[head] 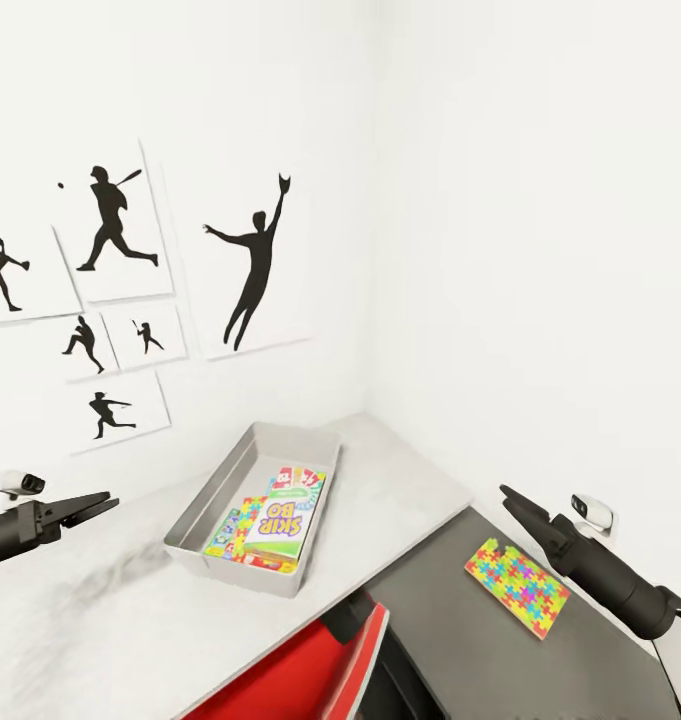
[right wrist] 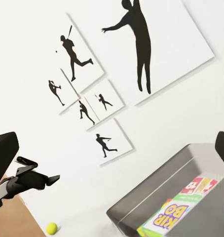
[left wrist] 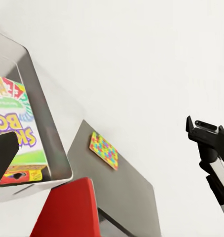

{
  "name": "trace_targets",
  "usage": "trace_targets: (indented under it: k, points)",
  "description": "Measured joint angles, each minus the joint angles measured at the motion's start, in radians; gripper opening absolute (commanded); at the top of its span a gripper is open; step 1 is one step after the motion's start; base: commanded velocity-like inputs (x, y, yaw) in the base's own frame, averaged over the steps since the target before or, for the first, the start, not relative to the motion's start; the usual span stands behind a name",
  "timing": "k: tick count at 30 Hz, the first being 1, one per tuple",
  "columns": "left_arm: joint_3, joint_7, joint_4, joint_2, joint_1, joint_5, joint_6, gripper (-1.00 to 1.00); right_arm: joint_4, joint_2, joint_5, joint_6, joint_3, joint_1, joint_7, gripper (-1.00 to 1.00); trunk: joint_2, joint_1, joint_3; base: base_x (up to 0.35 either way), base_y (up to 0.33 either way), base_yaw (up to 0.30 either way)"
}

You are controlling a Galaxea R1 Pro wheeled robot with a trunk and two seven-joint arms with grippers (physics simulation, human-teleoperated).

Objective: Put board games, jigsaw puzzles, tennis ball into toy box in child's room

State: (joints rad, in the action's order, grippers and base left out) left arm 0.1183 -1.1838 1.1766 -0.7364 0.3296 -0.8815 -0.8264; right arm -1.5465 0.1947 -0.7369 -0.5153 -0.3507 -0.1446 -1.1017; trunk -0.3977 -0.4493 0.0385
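On the table [head: 400, 470], the toy box [head: 212, 490] holds board games [head: 280, 522]; one jigsaw puzzle [head: 517, 587] lies beside it on the dark section. Both grippers' jaws, left [head: 98, 503] and right [head: 510, 502], look open, empty.

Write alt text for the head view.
A grey toy box holding board games sits on a pale table in a white corner; a jigsaw puzzle lies on the dark lower section. Both empty grippers, left and right, hover at the sides.
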Motion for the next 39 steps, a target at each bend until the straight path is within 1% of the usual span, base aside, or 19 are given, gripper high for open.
trace_targets:
  k: [14, 26, 32, 39]
  points:
    - [0.001, -0.008, -0.003, -0.002, 0.000, 0.002, 0.003, 1.00, 0.001, 0.000, 0.000, 0.001, 0.000, 0.000, 0.000, 1.00, 0.000, 0.000, -0.017, -0.005, -0.004, -0.211]
    - [0.002, -0.008, -0.003, -0.003, -0.002, 0.003, 0.005, 1.00, 0.001, 0.000, 0.000, 0.001, 0.000, 0.000, 0.000, 1.00, -0.001, 0.000, -0.030, 0.000, 0.089, -0.211]
    - [0.003, -0.009, -0.002, -0.003, -0.004, 0.002, 0.030, 1.00, 0.000, 0.000, 0.000, 0.001, 0.000, -0.001, 0.000, 1.00, -0.002, 0.000, -0.037, 0.000, 0.015, -0.211]
    - [0.003, -0.010, -0.002, -0.003, -0.005, 0.002, 0.041, 1.00, 0.000, 0.000, 0.000, 0.001, 0.000, -0.001, 0.000, 1.00, -0.002, 0.000, -0.045, 0.000, 0.002, -0.211]
